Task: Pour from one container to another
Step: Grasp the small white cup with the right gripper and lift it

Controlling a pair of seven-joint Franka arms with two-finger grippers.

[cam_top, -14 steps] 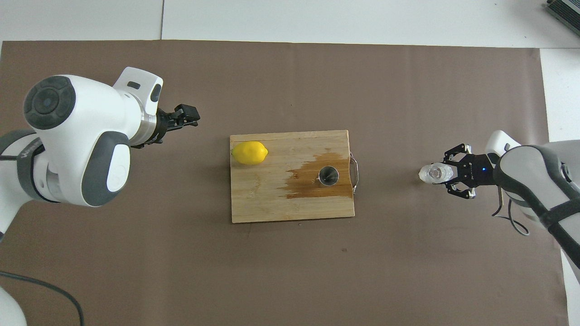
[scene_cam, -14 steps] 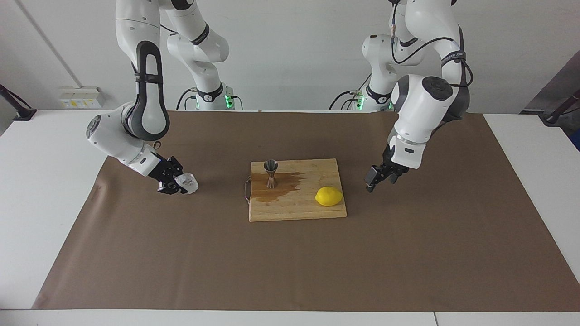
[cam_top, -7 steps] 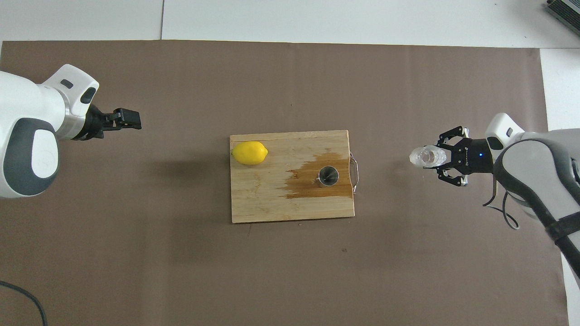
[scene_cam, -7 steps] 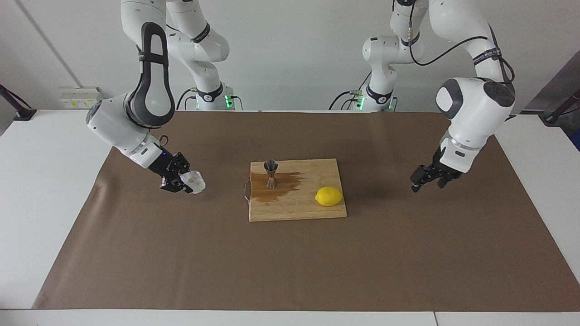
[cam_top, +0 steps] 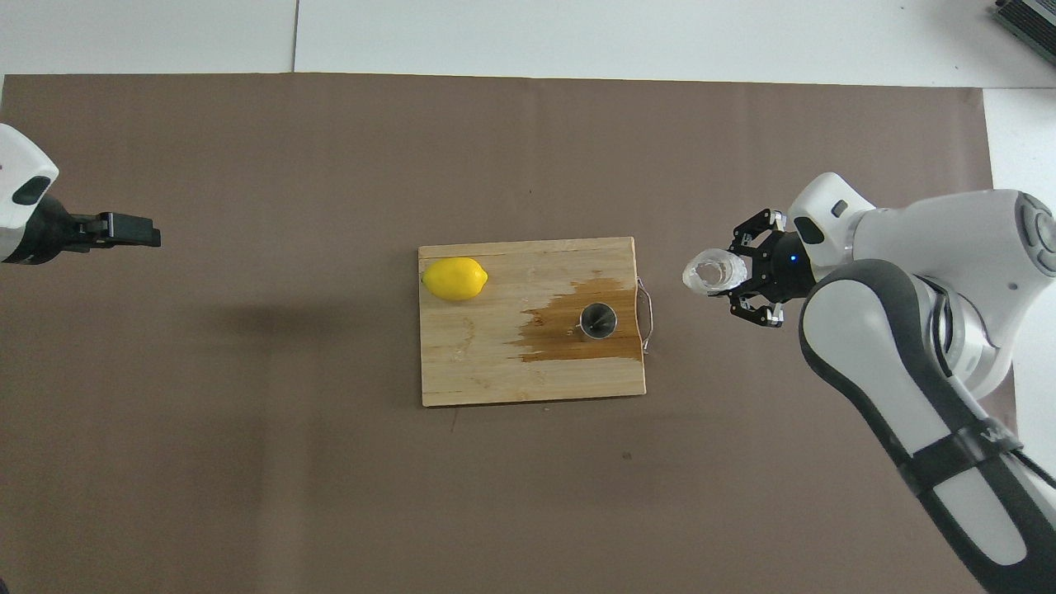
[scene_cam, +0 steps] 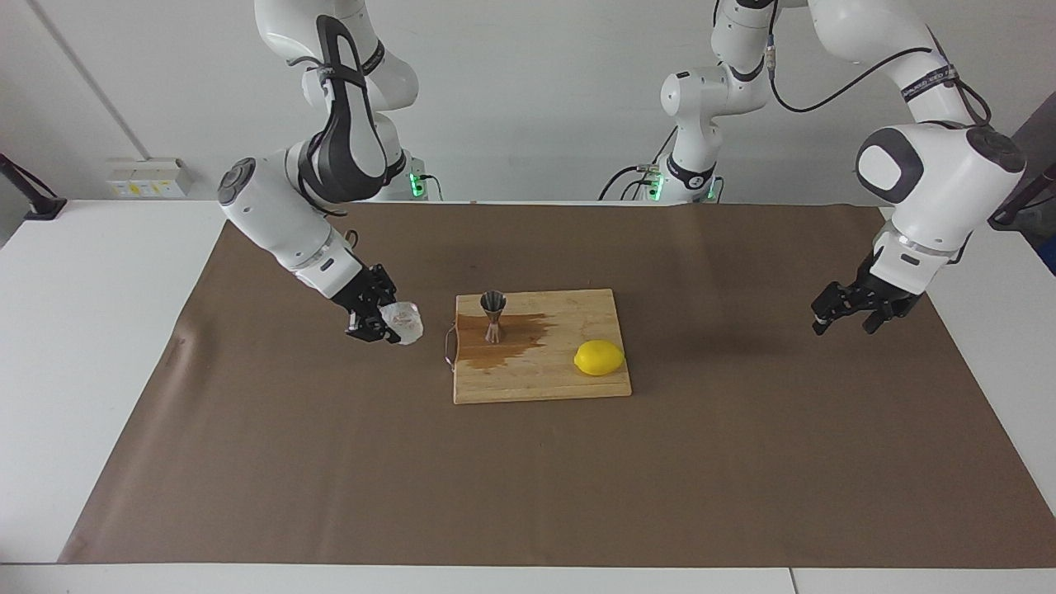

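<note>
My right gripper (scene_cam: 390, 323) is shut on the small faceted clear glass tumbler (scene_cam: 404, 322). It holds the tumbler tilted, well above the brown paper, just beside the handle end of the cutting board; both show in the overhead view, the gripper (cam_top: 733, 280) and the tumbler (cam_top: 713, 275). The steel hourglass jigger (scene_cam: 493, 316) stands upright on the board inside a wet brown stain, and its open mouth shows in the overhead view (cam_top: 597, 320). My left gripper (scene_cam: 825, 318) is open and empty, over the paper near the left arm's end of the table (cam_top: 132, 231).
The wooden cutting board (scene_cam: 569, 384) lies mid-table on brown paper, with a metal handle (cam_top: 648, 318) toward the right arm's end. A yellow lemon (scene_cam: 599, 358) lies on the board toward the left arm's end (cam_top: 454, 278). White table borders the paper.
My right gripper has carried the tumbler from the right arm's end of the table to just beside the board. My left gripper has drawn away from the board toward its own end.
</note>
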